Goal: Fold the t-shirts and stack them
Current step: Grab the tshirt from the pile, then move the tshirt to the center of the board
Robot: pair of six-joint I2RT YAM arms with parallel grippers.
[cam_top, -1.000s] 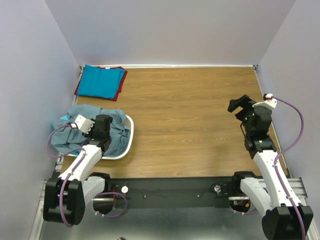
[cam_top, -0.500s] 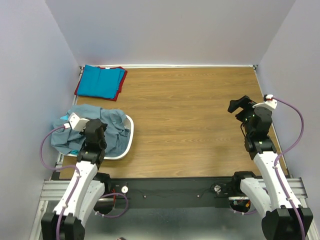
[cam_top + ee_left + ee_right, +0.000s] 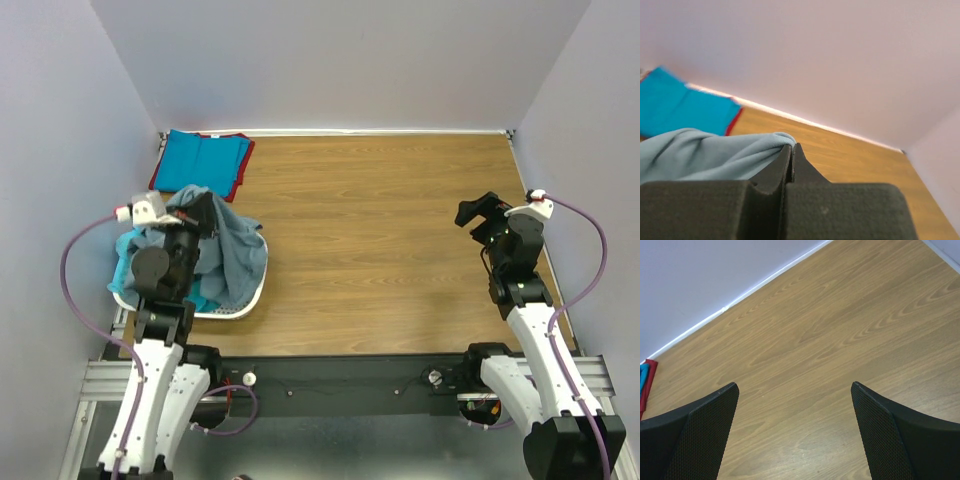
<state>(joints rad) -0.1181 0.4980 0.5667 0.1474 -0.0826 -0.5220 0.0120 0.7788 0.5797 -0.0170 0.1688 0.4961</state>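
Observation:
My left gripper (image 3: 203, 208) is shut on the dusty grey-blue t-shirt (image 3: 228, 258) and holds it lifted above the white basket (image 3: 258, 282); the cloth hangs down into the basket. In the left wrist view the jaws are pressed together with the grey-blue t-shirt (image 3: 715, 157) pinched at the tips of my left gripper (image 3: 792, 148). A bright turquoise t-shirt (image 3: 196, 298) shows in the basket under it. A folded bright blue t-shirt (image 3: 200, 164) lies on a red one (image 3: 240, 175) at the back left. My right gripper (image 3: 476, 209) is open and empty over bare table, wide open in the right wrist view (image 3: 795, 395).
The wooden table (image 3: 380, 230) is walled on three sides by pale panels. The basket stands at the left near edge. The folded stack shows in the left wrist view (image 3: 685, 107) near the back wall.
My left gripper has risen and moved toward the back, pulling the grey-blue t-shirt up out of the basket. The right arm has not moved.

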